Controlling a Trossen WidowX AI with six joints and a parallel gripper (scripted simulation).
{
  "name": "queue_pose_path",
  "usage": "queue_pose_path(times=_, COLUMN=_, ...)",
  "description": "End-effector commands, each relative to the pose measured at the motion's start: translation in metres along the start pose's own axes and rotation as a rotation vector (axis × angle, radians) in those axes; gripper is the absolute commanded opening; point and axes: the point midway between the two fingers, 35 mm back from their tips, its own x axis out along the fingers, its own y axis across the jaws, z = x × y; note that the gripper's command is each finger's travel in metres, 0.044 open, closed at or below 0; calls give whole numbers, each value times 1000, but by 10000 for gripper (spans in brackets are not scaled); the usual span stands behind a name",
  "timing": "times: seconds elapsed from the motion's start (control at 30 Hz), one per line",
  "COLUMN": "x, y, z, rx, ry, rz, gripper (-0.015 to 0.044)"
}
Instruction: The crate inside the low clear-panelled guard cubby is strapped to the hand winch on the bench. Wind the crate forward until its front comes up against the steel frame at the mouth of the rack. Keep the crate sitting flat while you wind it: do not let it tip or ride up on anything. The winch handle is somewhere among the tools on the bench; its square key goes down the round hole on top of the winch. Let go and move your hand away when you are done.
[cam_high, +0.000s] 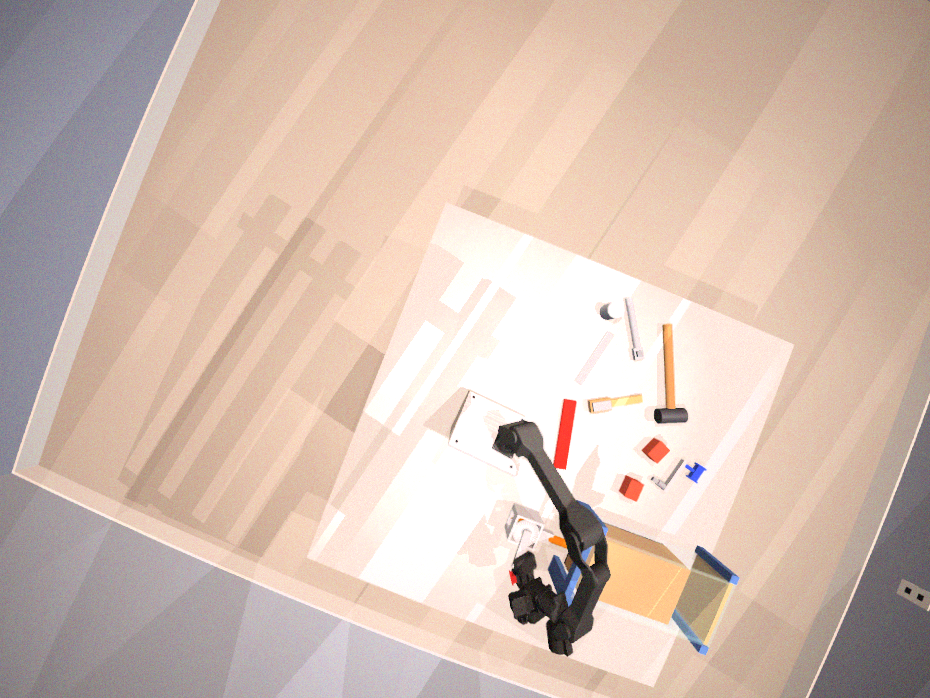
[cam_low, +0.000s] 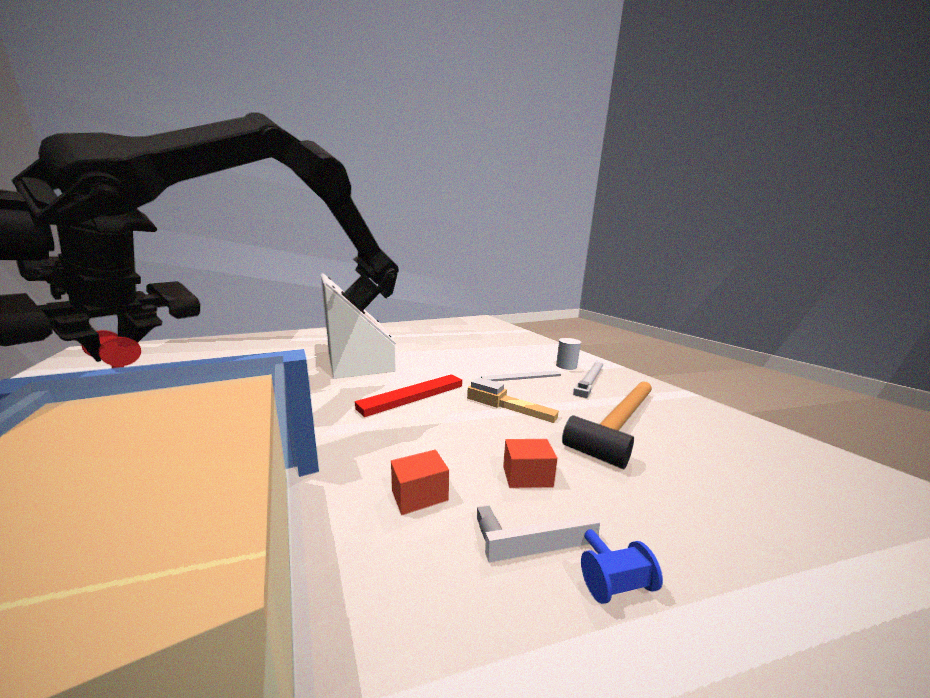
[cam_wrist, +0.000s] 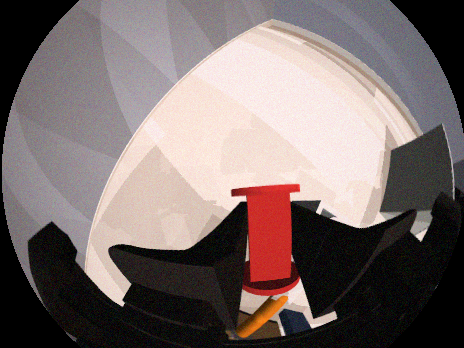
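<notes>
The winch (cam_high: 513, 518) stands left of the cubby mouth with the crank arm (cam_high: 519, 549) on its top. My gripper (cam_high: 517, 571) (cam_low: 109, 347) (cam_wrist: 262, 206) is shut on the crank's red knob (cam_high: 513, 577) (cam_low: 120, 351) (cam_wrist: 270, 232), pointing down. An orange strap (cam_high: 557, 540) (cam_wrist: 263, 317) runs from the winch towards the crate. The tan crate (cam_high: 638, 578) (cam_low: 150, 465) lies flat inside the cubby, behind the blue mouth frame (cam_high: 556, 577) (cam_low: 302, 413). My arm covers the crate's front in the top view, so any gap to the frame is hidden.
A white sloped box (cam_high: 488, 428) (cam_low: 360, 341) stands near the winch. A red bar (cam_high: 564, 433) (cam_low: 409, 394), two red blocks, a mallet (cam_high: 670, 415) (cam_low: 598, 441) and a grey crank (cam_high: 661, 482) (cam_low: 540, 540) beside a blue knob (cam_high: 695, 472) (cam_low: 623, 572) lie beyond the cubby's side.
</notes>
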Motion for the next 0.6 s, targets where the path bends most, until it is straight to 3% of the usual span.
queue_pose_path(times=0.0, x=-8, y=8, z=-24, rx=-16, ry=43, rz=22, gripper=0)
queue_pose_path(times=0.57, x=-16, y=11, z=-41, rx=-17, ry=44, rz=22, gripper=0)
